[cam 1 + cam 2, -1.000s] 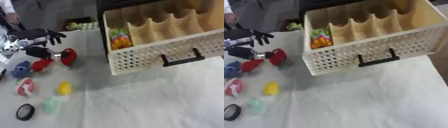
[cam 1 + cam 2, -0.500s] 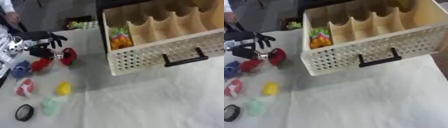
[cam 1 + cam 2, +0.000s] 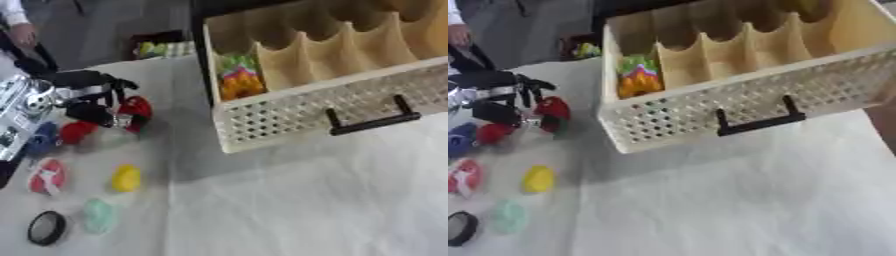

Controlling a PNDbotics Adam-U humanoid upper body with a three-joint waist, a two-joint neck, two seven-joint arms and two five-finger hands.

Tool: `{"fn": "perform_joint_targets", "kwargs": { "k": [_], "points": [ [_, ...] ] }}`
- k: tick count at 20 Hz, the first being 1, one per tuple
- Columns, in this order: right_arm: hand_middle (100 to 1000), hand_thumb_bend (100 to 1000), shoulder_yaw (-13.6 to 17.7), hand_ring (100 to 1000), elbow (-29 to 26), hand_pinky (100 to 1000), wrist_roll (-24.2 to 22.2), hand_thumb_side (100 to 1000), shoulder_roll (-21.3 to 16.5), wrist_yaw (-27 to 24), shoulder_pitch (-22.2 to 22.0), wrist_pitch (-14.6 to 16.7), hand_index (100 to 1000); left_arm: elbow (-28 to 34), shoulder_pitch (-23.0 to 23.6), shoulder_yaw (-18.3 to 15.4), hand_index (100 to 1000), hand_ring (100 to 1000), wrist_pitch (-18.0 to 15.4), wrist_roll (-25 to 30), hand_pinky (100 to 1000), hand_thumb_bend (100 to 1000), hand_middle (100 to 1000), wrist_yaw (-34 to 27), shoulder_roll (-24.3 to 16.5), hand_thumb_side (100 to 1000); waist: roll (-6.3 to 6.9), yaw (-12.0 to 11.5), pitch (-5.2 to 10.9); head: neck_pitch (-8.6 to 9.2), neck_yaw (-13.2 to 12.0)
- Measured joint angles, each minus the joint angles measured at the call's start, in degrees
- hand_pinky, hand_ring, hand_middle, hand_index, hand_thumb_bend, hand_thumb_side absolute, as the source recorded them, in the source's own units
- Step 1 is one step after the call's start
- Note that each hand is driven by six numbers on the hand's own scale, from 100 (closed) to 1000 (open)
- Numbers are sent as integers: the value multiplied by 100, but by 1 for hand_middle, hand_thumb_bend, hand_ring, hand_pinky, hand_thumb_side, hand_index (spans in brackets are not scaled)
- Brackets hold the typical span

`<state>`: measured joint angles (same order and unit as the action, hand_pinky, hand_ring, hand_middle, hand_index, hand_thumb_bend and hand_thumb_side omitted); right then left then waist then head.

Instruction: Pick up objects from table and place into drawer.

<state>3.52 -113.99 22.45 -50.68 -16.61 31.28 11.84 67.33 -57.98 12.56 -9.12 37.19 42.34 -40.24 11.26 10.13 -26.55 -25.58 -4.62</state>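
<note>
Compared with a moment earlier, left hand (image 3: 86, 95) lower and a little nearer to the red rounded toy with a green part (image 3: 136, 112) — now directly over it and at its left side, apparently touching. Cannot tell whether closed on the toy or only resting against it; too blurred there. Toy in the same place on the white cloth-covered table (image 3: 289, 210), not lifted. Judged from this: grasp step in progress, carrying and placing not yet begun. No right hand in either view.

Well to the right of the toy, the beige drawer with a perforated front (image 3: 289, 112), pulled open, with a thin black bar handle (image 3: 372, 120). Inside, smooth pale wooden dividers with scooped top edges. Only the leftmost compartment filled, with a small heap of colourful pieces (image 3: 238, 80), orange, yellow and green; the others seem empty.

Waiting on the cloth, left of the drawer:
- a smaller red ball-like piece (image 3: 77, 132), just beside the hand
- a blue soft-looking lump (image 3: 39, 142)
- a flat red-and-white round piece (image 3: 45, 176)
- a yellow egg-shaped piece (image 3: 126, 178), smooth
- a pale green piece (image 3: 99, 216), shape unclear
- a black ring-like disc (image 3: 45, 227)

Cloth matte, slightly wrinkled — probably no sliding of the small pieces.
</note>
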Motion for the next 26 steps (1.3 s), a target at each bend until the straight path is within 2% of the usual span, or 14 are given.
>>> {"fn": "perform_joint_targets", "kwargs": {
  "k": [6,9,13,18,26],
  "points": [
    [283,100,34,294,0,529,55,862,53,-22,-9,-4,514,-62,1,-1,999,540,112,-16,403,415,559,157,3,752,26,15,-29,5,-25],
    [284,101,56,295,0,529,80,864,57,-22,-24,-3,513,-87,2,-1,966,514,154,-34,373,382,534,196,19,711,26,43,-29,6,-31],
    [284,101,69,294,0,530,113,863,69,-24,-43,-8,511,-89,3,-1,931,497,171,-41,352,372,517,208,50,716,28,52,-30,6,-36],
    [282,100,71,293,0,531,134,861,103,-38,-56,-27,507,-113,4,-1,964,507,229,-99,364,374,528,198,55,776,61,88,-44,54,-61],
    [281,100,101,292,0,531,160,856,152,-58,-58,-47,503,-204,4,-18,943,499,315,-149,353,375,523,180,104,765,67,119,-105,103,-85]
  ]
}}
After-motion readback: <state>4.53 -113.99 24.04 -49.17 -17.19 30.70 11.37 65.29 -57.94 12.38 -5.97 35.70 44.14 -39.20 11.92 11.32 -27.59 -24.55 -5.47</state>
